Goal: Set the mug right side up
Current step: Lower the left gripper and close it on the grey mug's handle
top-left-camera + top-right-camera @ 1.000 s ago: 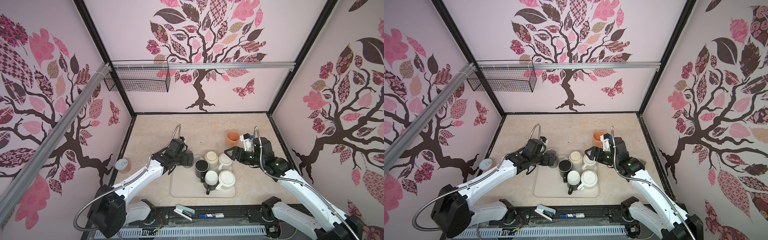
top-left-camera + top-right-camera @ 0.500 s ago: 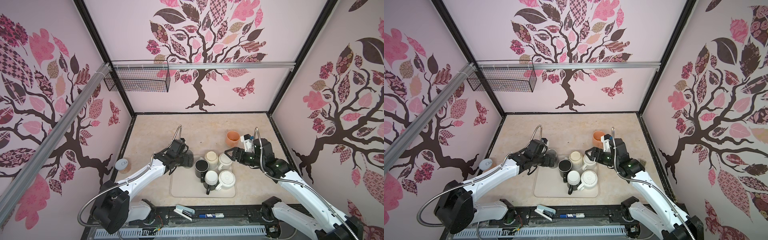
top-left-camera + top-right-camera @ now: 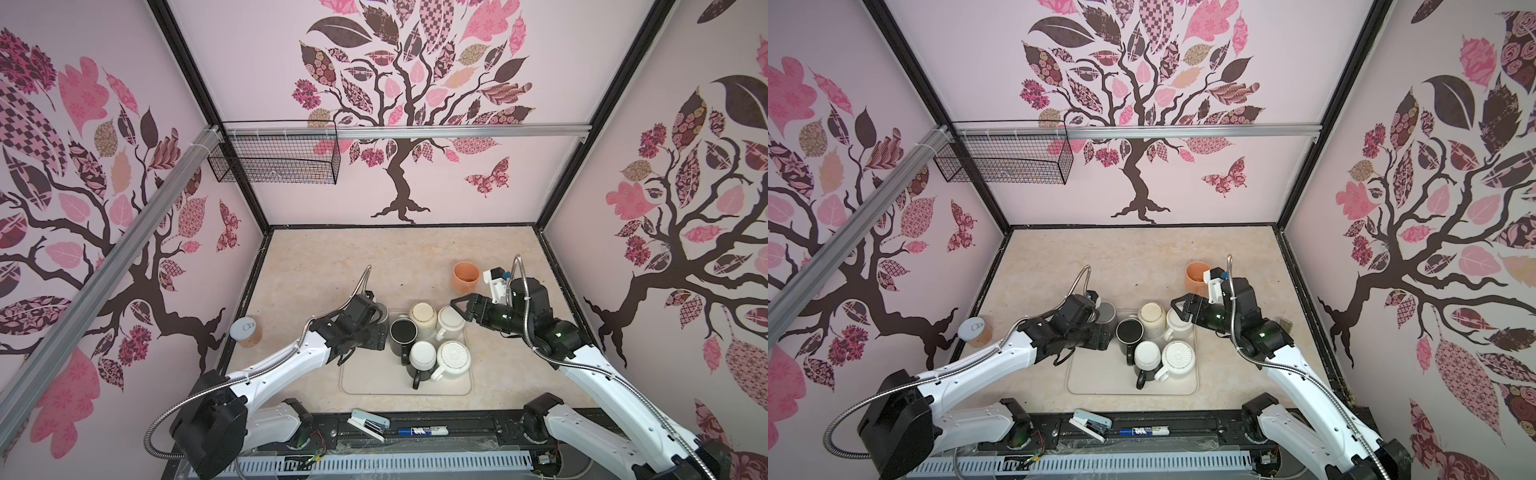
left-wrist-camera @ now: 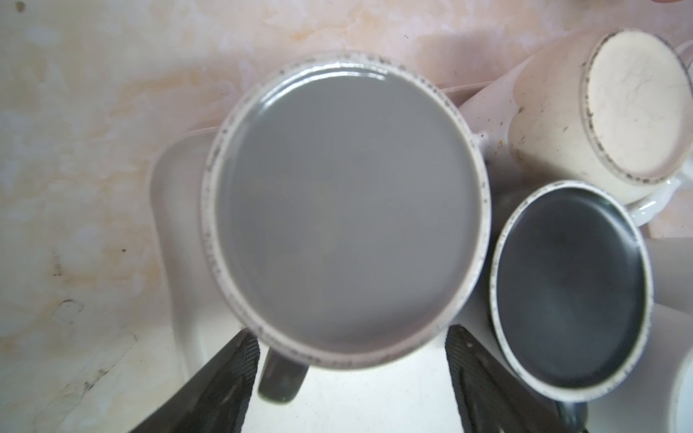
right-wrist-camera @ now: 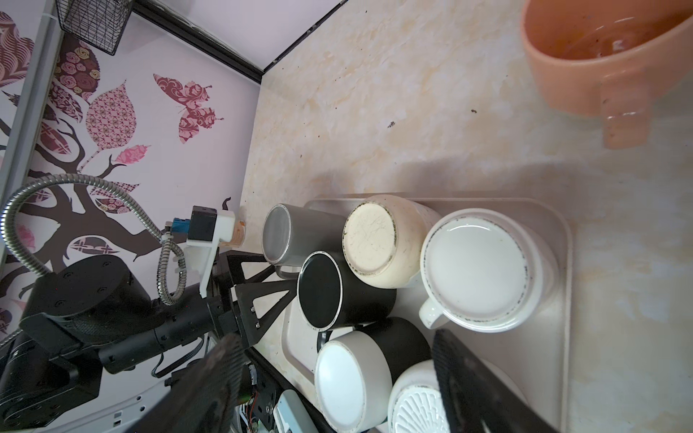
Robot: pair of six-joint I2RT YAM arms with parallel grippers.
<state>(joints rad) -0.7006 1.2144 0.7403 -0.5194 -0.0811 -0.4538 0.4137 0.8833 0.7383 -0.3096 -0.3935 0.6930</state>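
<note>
Left gripper (image 4: 352,335) flanks the inverted grey mug (image 4: 345,210), speckled-rimmed base up; grip unclear.

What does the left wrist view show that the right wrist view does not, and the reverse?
Left wrist only: the textured inner pads of the open left gripper, flanking the upturned grey glazed mug's dark handle. Right wrist only: the upright orange mug, the black wire basket, the open right gripper. Both: the grey mug, the black glazed mug, the cream speckled mug, the beige tray.
</note>
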